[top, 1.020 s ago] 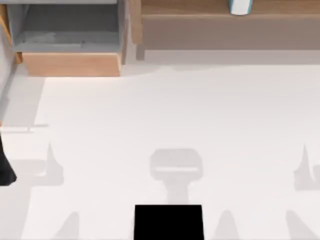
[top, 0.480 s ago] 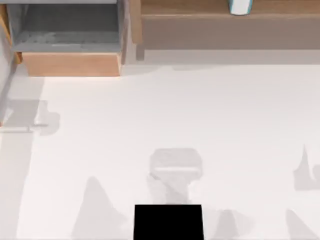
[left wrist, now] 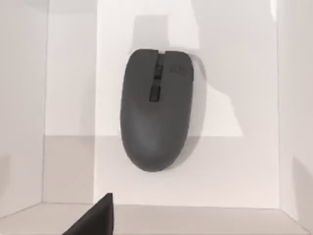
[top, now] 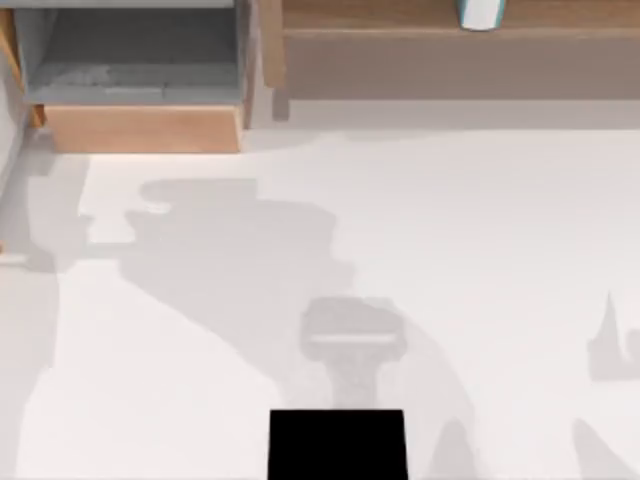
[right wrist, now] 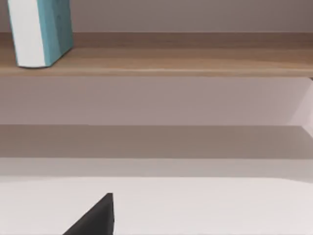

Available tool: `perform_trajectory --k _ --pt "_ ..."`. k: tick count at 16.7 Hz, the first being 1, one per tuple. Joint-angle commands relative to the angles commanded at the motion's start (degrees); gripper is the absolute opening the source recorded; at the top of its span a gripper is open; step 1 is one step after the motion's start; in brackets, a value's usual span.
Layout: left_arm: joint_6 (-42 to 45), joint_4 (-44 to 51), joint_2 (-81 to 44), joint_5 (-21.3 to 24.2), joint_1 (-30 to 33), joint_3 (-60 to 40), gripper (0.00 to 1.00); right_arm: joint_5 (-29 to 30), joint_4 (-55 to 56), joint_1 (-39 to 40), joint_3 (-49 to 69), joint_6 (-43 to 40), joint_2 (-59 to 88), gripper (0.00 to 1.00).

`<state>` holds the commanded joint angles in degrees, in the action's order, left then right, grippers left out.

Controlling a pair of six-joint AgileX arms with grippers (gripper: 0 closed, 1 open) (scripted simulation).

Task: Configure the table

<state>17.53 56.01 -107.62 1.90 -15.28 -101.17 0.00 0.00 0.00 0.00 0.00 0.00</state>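
Dark pincer tip (left wrist: 95, 218) in wrist views.

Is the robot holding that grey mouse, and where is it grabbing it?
No hold shows. The grey computer mouse lies flat by itself on a white surface, seen from the left wrist camera, with nothing touching it. Whether either gripper grips anything else cannot be told.

A very large, plain white flat tabletop (top: 470, 230) is seen from above, crossed by broad grey shadows. At its far edge a grey box with a light wooden front (top: 140, 128) is set toward the left, and a long light-brown wooden shelf unit (top: 450, 40) toward the right. A white and teal upright object (right wrist: 41, 32) is stood on the shelf board. In the left wrist view, a dark grey computer mouse (left wrist: 156, 107) is laid flat on a white surface between white walls.
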Motion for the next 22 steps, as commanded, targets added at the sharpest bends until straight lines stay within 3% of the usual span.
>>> perform_trajectory --k 5,10,22 --pt "4.2 13.4 -27.2 0.3 -4.0 -25.0 1.0 0.0 0.0 0.0 0.0 0.0 0.0 1.0" --pt "6.7 20.2 -41.0 0.8 -4.1 -39.4 1.0 0.0 0.0 0.0 0.0 0.0 0.0 1.0" --pt "7.4 19.7 -42.6 0.9 -4.1 -40.2 1.0 0.0 0.0 0.0 0.0 0.0 0.0 1.0"
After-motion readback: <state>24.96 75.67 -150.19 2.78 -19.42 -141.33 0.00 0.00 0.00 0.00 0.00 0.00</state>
